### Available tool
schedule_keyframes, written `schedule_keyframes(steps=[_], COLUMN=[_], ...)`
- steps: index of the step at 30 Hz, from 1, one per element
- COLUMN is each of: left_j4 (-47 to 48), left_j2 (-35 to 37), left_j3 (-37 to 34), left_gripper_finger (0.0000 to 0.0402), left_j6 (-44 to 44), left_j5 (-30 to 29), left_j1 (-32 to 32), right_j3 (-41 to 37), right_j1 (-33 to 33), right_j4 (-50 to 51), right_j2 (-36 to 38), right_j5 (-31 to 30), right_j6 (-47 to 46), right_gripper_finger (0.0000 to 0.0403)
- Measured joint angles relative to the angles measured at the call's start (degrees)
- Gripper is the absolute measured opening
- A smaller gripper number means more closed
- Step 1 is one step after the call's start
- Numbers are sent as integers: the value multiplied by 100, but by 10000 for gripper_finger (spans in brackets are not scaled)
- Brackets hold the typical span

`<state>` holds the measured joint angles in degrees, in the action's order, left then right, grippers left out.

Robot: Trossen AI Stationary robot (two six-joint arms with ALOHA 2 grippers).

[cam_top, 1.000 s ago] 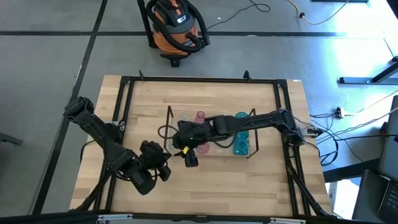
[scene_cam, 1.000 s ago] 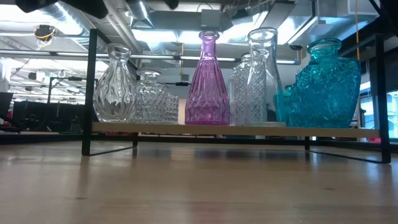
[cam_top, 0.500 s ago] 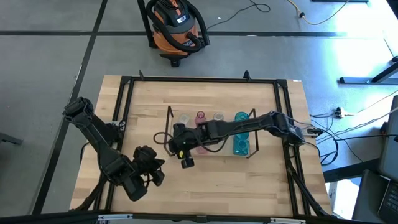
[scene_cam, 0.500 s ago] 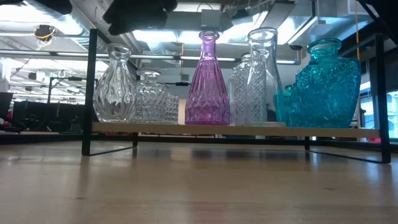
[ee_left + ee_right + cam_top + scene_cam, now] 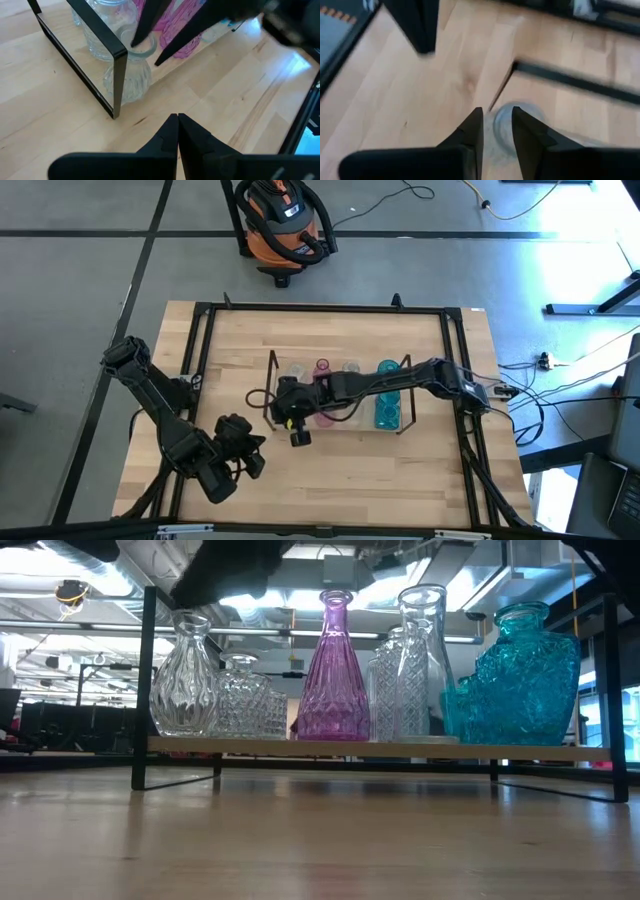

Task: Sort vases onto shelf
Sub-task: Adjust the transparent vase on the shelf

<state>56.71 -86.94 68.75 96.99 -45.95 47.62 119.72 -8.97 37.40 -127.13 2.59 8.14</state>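
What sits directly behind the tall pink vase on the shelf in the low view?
Nothing shows behind the tall pink vase but blurred room seen through the glass. A small dark shape shows at its lower left edge, and anything lower on the shelf is covered.

No readable text, label, brand, number or sign can be found in any view; nothing is written on the objects that are shown.

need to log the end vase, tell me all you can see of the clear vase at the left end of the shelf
The clear vase is ribbed, see-through glass with a bulbous body, narrow neck and flared rim. It stands upright on the shelf, inside the corner post at that end, beside a squat clear vase. The right gripper hovers just above its rim.
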Motion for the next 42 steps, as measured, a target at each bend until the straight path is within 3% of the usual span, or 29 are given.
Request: schedule_keyframes(steps=[13, 23, 35, 42], left_j4=[-86, -90, -87, -125], left_j2=[-2, -2, -4, -4], left_j3=[0, 0, 0, 0], left_gripper_finger=[0, 0, 0, 0], left_j6=[-2, -7, -7, -1], left_j5=[-4, -64, -186, -260], left_j1=[21, 22, 68, 124], right_j3=[17, 95, 144, 575], right_j1=[-4, -4, -4, -42], right_j4=[201, 1068, 1032, 1326], right_j2=[-173, -208, -182, -169], right_j5=[-281, -409, -457, -467], right_j6=[-197, -412, -620, -590], right_gripper_finger=[74, 74, 73, 22])
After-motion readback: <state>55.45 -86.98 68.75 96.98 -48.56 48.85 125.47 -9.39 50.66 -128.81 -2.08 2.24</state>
